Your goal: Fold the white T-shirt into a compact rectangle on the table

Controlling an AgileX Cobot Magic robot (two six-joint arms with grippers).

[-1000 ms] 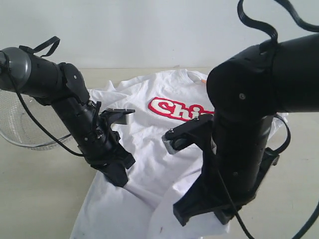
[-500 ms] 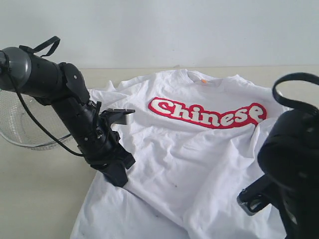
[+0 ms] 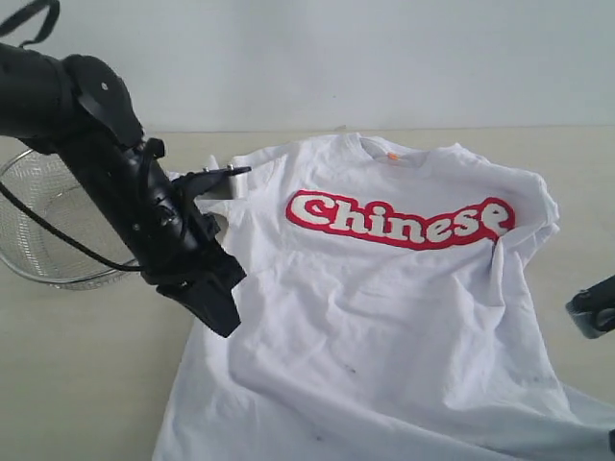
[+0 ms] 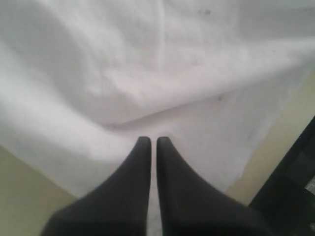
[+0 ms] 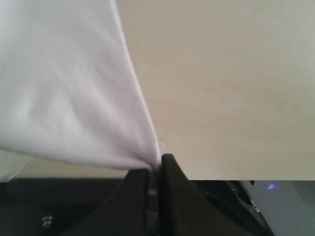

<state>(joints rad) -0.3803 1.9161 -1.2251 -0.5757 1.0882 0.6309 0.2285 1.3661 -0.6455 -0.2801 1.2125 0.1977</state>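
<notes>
The shirt (image 3: pixel 384 317) lies front up on the desk (image 3: pixel 77 384), mostly flat but rumpled. Its body is directly under and ahead of my left gripper (image 4: pixel 149 141), and one edge is drawn up to a point in my right gripper (image 5: pixel 156 166). The right gripper is pinched tight on that bit of cloth, with bare desk just beyond it. The left gripper is closed down narrow with its tips raised over the fabric, and I cannot tell whether any of it is nipped between them. I judge this cloth light, soft and limp: it will sag from wherever I hold it and bunch rather than slide as one piece, and a single thin layer could slip out of a pinch. Nothing here looks fragile. I would take hold at hems, corners or shoulder seams, where the layers are thicker, one in each gripper. I would keep the span between them taut so the fold falls straight.
</notes>
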